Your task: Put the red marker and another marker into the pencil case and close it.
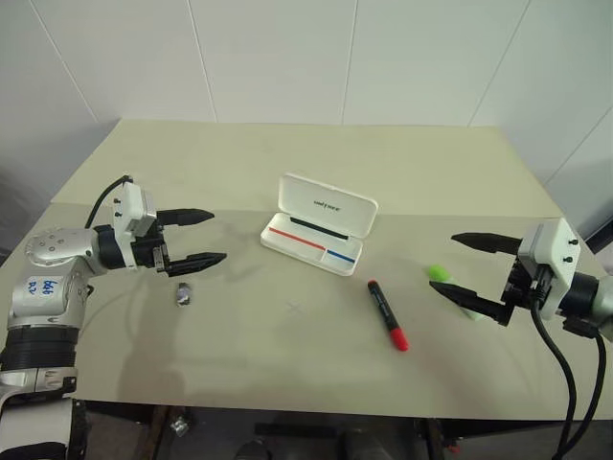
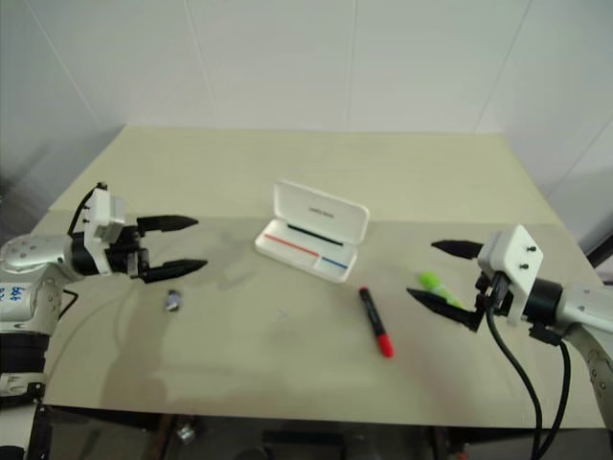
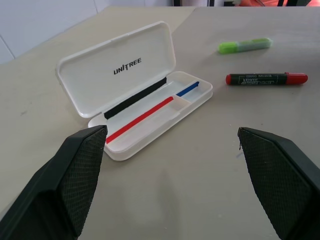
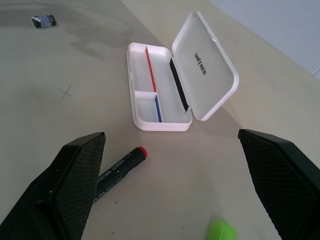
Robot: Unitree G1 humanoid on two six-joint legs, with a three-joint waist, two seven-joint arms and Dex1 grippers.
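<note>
We see a white pencil case [image 1: 319, 224] with dark lettering and a red and blue stripe, a black red-capped marker [image 1: 387, 314], a lime-green marker [image 3: 245, 45], and a beige counter [image 1: 287, 364].

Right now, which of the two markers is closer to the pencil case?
The red marker. It lies on the table just in front of the open case, while the green marker sits farther out, by the right gripper.

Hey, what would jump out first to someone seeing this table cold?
The white hard plastic pencil case lying open mid-table, its tray empty. Near it on the robot's right lie the black marker with red cap and the lime-green highlighter, with the open left gripper and right gripper hovering at either side.
</note>
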